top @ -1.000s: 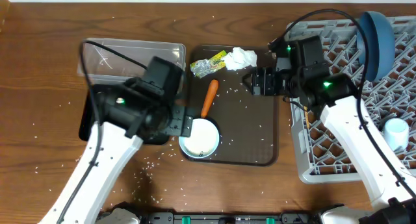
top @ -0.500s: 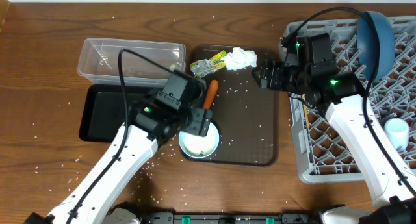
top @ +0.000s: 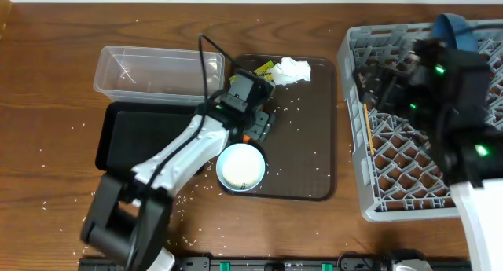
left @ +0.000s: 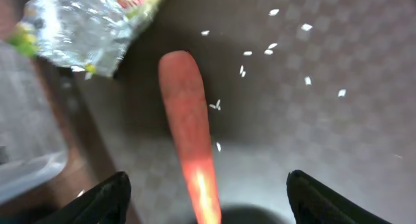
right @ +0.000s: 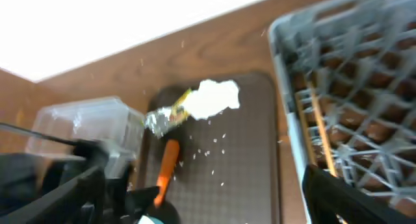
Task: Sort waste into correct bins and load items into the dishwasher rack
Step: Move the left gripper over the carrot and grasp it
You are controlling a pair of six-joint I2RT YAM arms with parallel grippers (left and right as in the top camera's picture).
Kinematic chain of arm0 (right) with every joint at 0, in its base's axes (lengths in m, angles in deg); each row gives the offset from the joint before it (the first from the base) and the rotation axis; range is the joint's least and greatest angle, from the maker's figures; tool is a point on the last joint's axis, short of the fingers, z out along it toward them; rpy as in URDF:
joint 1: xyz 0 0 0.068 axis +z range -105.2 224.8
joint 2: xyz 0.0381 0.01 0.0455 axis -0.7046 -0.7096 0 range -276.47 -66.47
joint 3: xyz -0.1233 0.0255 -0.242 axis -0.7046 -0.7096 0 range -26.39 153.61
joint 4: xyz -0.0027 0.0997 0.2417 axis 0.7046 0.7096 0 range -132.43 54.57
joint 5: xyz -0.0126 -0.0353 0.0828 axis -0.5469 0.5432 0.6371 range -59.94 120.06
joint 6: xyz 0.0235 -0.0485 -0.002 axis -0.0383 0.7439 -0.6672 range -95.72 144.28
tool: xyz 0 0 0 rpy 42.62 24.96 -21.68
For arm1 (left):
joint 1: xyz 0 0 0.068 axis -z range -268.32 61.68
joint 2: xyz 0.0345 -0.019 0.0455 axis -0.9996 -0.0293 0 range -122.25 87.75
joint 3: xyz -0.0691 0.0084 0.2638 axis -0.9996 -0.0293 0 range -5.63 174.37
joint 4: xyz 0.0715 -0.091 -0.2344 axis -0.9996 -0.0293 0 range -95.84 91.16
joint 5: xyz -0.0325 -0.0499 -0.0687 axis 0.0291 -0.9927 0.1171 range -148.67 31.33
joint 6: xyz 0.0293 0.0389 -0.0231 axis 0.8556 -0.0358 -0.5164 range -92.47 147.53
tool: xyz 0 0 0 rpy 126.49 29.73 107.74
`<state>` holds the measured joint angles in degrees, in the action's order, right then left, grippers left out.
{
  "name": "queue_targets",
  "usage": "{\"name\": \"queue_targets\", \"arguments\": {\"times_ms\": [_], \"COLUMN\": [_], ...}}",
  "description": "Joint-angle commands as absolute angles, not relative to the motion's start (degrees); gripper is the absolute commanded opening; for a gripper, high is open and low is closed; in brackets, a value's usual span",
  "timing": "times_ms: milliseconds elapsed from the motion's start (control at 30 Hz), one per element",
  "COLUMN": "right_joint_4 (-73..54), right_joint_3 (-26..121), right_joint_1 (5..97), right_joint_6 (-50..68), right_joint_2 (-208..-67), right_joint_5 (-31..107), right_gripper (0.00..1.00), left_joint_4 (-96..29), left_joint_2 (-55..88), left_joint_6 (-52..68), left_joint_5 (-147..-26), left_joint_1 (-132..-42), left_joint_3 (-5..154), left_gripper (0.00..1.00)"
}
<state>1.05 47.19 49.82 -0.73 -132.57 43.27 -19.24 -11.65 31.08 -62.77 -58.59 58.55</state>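
From above, the left gripper (top: pixel 256 123) hangs over the carrot stick (top: pixel 247 137) on the brown tray (top: pixel 306 145).

From the left wrist, its fingers (left: pixel 107 198) are wide apart and hold nothing. The stick lies between them, with its long side pointing away, so they can close across its thin side.

From the right wrist, the right gripper (right: pixel 201 204) is also wide open and empty, far from the stick.

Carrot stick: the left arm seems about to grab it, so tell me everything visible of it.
The carrot stick is orange, smooth and tapered with a rounded end. It lies flat on the brown tray among loose rice grains. Its rounded end points toward the wrapper, close but apart. The open left gripper straddles its other end, and the fingers do not touch it.
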Motion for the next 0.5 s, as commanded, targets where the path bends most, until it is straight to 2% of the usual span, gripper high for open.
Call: {"name": "queue_targets", "arguments": {"times_ms": [0, 100, 267, 333, 467], "right_joint_4": [3.3, 6.0, 9.0, 9.7, 10.2], "right_joint_3": [47.9, 47.9, 47.8, 47.8, 47.8], "right_joint_1": [48.0, 47.1, 47.1, 47.1, 47.1], "right_joint_6": [-0.3, -0.1, 2.1, 2.1, 2.1], "right_joint_2": [-130.5, -129.2, -129.1, -129.1, -129.1], "right_joint_5": [43.4, 43.3, 43.3, 43.3, 43.3], "right_gripper": [0.99, 0.99, 0.99, 0.99, 0.99], "left_joint_4": [-16.8, -13.8, -11.5, -10.9, -9.8], "left_joint_2": [-15.0, -18.3, -22.4, -23.3, -23.4], "left_joint_6": [33.8, 34.6, 34.5, 34.5, 34.3], "left_joint_5": [-62.1, -62.2, -62.7, -62.7, -62.7], "left_joint_1": [-58.6, -58.6, -58.6, -58.6, -58.6], "left_joint_3": [58.6, 58.6, 58.6, 58.6, 58.6], "left_gripper": [0.78, 0.77, 0.61, 0.59, 0.44]}}
